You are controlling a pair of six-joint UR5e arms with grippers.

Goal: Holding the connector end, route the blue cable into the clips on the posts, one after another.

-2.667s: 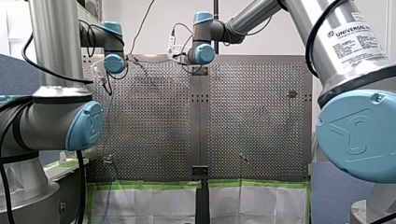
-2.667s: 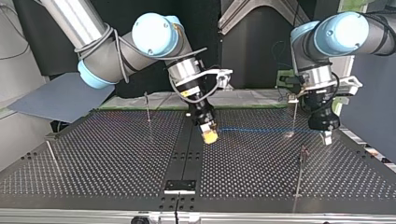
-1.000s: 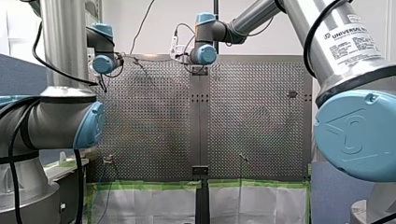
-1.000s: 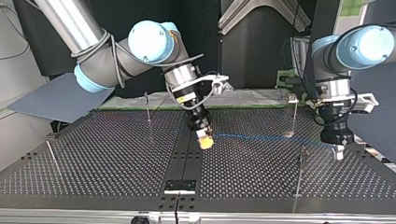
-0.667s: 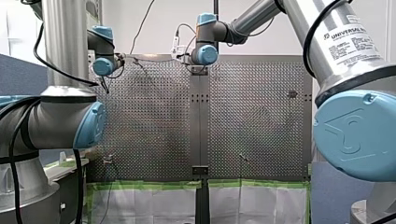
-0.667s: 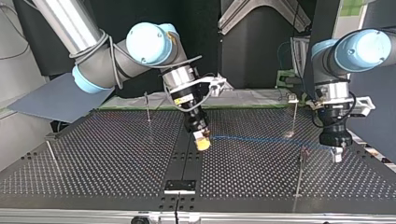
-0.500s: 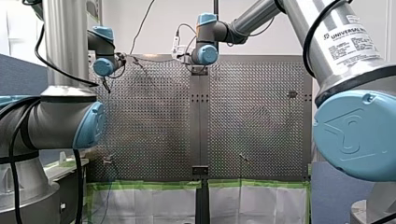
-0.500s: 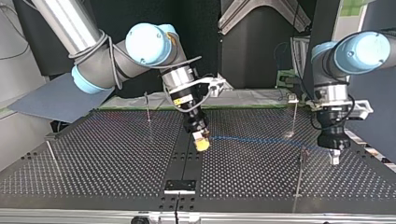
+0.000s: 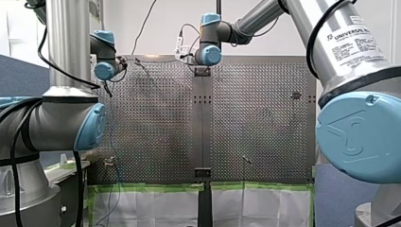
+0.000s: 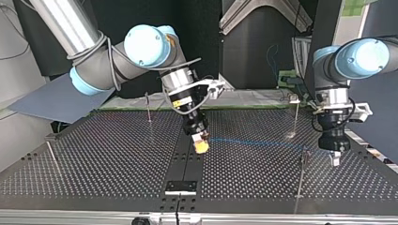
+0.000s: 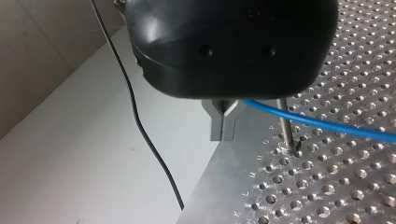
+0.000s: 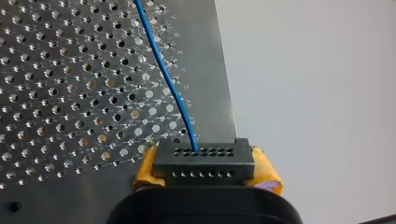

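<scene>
In the right wrist view my right gripper (image 12: 204, 164) is shut, its yellow pads (image 12: 267, 173) clamping a dark connector block (image 12: 204, 156). The blue cable (image 12: 166, 77) leaves that block and runs over the perforated plate. In the top view the right gripper (image 10: 202, 146) hangs over the table's middle strip, and the cable (image 10: 263, 142) stretches across to my left gripper (image 10: 334, 161) at the right. In the left wrist view the metal fingers (image 11: 223, 125) are pressed together, with the cable (image 11: 308, 122) coming out at their base. A thin post (image 11: 286, 125) stands just beside them.
Thin posts stand on the plate in the top view: one at the back left (image 10: 148, 108), one at the back right (image 10: 296, 115), one near the left gripper (image 10: 302, 171), one at the far left (image 10: 50, 154). A black wire (image 11: 135, 116) hangs off the table edge.
In the top view my left gripper has come nearer the camera, beside the right-hand post. My right gripper with the connector has slid a little left and nearer, and the cable follows.
</scene>
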